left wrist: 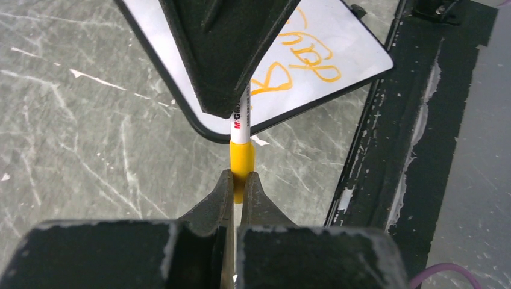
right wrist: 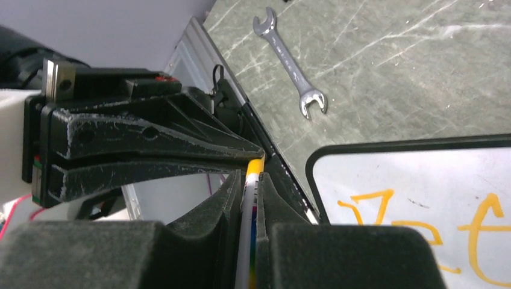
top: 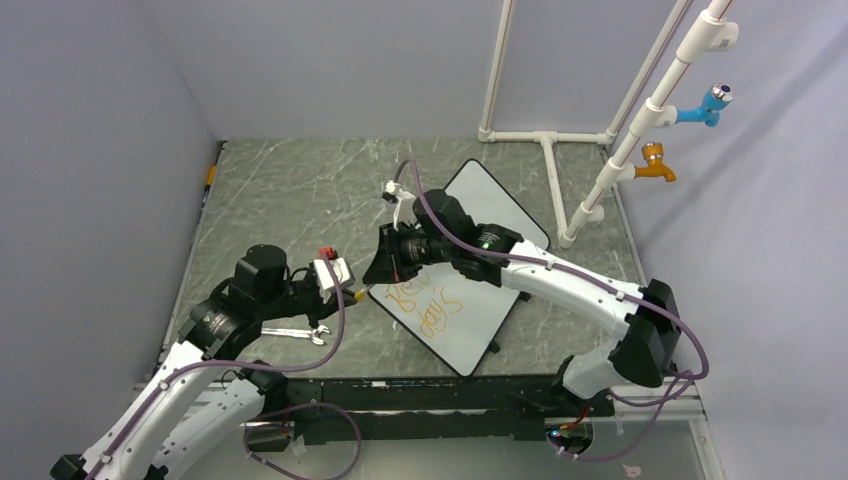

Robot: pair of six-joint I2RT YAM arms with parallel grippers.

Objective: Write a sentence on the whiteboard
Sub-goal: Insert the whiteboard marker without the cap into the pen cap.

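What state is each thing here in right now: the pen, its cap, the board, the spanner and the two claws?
marker: off the board, held at both ends.
cap: yellow, on the marker's end.
left gripper: shut on the cap.
right gripper: shut on the marker's white barrel.
whiteboard: flat on the table, partly written on.
writing: orange, two lines.
wrench: lying on the table, untouched.

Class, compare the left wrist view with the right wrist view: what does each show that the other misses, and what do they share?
Only left wrist: the printed label on the marker and a second line of orange lettering. Only right wrist: a wrench. Both: the whiteboard corner, and the marker clamped by the left gripper and right gripper.
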